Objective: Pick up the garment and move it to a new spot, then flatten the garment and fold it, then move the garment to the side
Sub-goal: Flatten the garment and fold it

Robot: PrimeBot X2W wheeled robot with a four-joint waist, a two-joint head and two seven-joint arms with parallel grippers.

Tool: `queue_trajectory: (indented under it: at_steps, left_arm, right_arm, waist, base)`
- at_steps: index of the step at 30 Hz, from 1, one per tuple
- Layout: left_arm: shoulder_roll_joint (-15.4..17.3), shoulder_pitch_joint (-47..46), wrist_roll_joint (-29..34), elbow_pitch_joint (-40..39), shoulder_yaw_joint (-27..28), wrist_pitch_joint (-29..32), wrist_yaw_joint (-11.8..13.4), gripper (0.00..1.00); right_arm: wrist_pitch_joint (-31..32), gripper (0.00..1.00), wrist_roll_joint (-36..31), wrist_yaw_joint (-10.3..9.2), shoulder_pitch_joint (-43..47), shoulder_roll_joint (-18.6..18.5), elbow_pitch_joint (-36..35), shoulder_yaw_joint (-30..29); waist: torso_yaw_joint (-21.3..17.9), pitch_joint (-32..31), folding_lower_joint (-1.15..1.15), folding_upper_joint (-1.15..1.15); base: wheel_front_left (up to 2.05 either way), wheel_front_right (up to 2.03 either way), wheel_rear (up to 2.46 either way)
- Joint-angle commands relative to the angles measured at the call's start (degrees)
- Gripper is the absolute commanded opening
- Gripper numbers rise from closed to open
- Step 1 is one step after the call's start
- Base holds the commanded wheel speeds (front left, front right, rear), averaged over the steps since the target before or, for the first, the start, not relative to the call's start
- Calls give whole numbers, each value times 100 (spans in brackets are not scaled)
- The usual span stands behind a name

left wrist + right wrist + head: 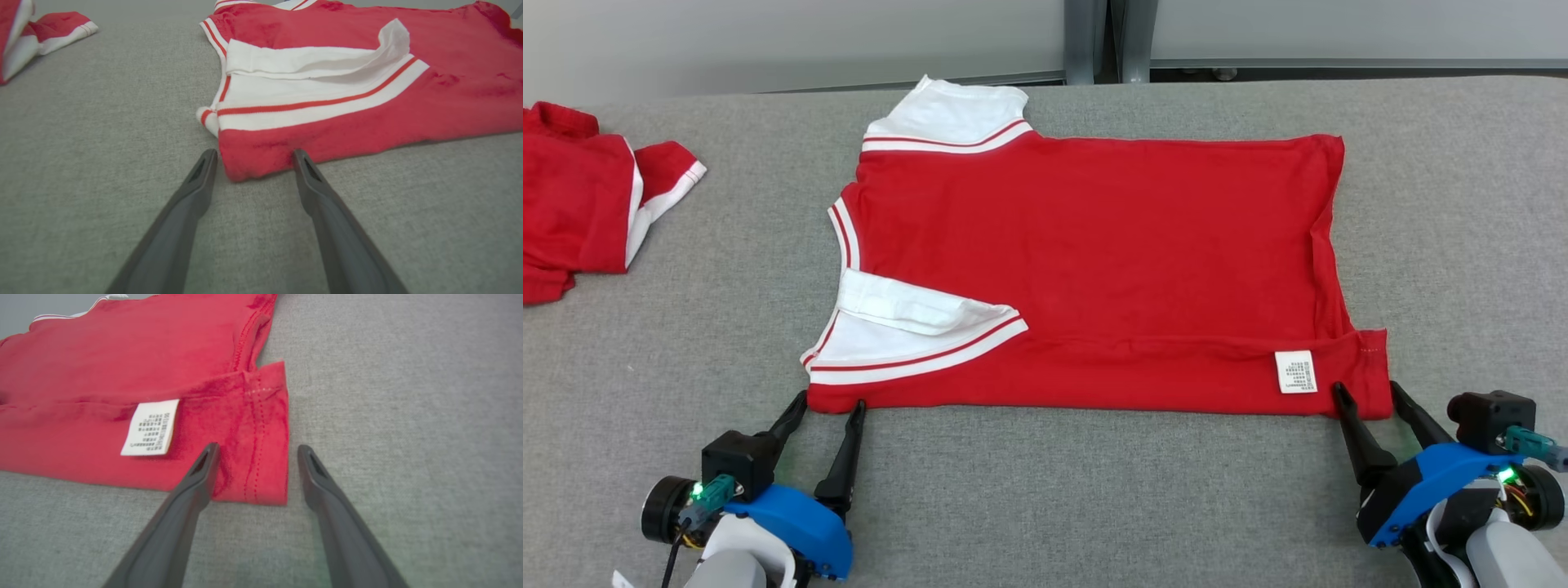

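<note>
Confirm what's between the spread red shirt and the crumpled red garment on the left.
Nothing: just bare grey tabletop separates the shirt from the crumpled garment, per the head view.

Bright even light, soft faint shadows, wrist views slightly blurred

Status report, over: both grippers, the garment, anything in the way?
Left gripper open around near-left corner of garment. Right gripper open around near-right corner. Garment flat, not gripped. Second red garment far left, apart.

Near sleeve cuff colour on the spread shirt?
Sleeve cuff: white with one red stripe; best in left wrist view.
</note>
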Motion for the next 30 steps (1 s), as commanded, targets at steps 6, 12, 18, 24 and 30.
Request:
queue_trajectory:
  at_steps: [6,12,18,24,30]
  left_arm:
    - [-70,-250,-74,156,-37,-19,-23,100]
    - [-122,-383,-169,237,-132,-19,-25,11]
    - [-133,-133,-249,26,-37,-19,-26,0]
    - [-223,413,-247,-361,147,-19,-19,0]
    - [-345,1302,-206,-778,290,-20,72,0]
  right_arm:
    - [70,100,-118,-2,-264,63,317,218]
    - [-5,0,-75,-1,-388,116,480,361]
    - [-235,0,15,-2,-259,108,556,355]
    - [-353,0,147,-2,95,170,535,299]
    - [-322,0,204,-2,699,214,310,89]
  waist:
    - [-17,94,0,0]
    - [-4,76,0,0]
    - [37,-182,0,0]
    - [76,-611,0,0]
    - [111,-970,0,0]
  base:
    - [0,0,0]
    - [0,0,0]
    - [0,0,0]
    - [0,0,0]
    - [0,0,0]
